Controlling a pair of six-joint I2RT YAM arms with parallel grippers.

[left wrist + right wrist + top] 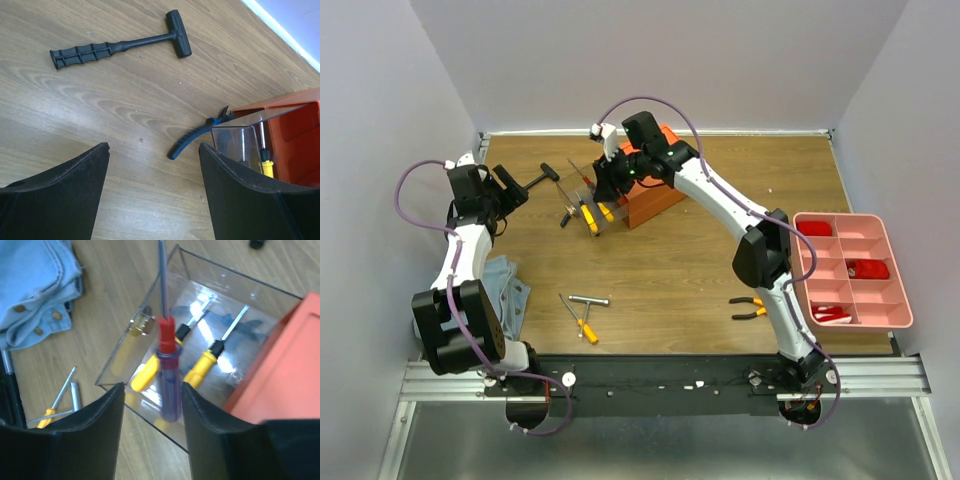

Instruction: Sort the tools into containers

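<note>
My right gripper is open above the clear drawer pulled out of the orange box. A purple-handled screwdriver with a red collar stands between the fingers, touching neither, its handle down in the drawer. Two yellow-handled screwdrivers lie in the drawer. My left gripper is open over bare wood, with a black T-handle tool beyond it and blue-handled pliers beside the drawer. The pink tray sits at the right edge, with red items in it.
A grey-blue cloth lies by the left arm's base. A silver T-wrench and a yellow-handled screwdriver lie at front centre. Orange-handled pliers lie near the right arm's base. White walls close the table's back and sides.
</note>
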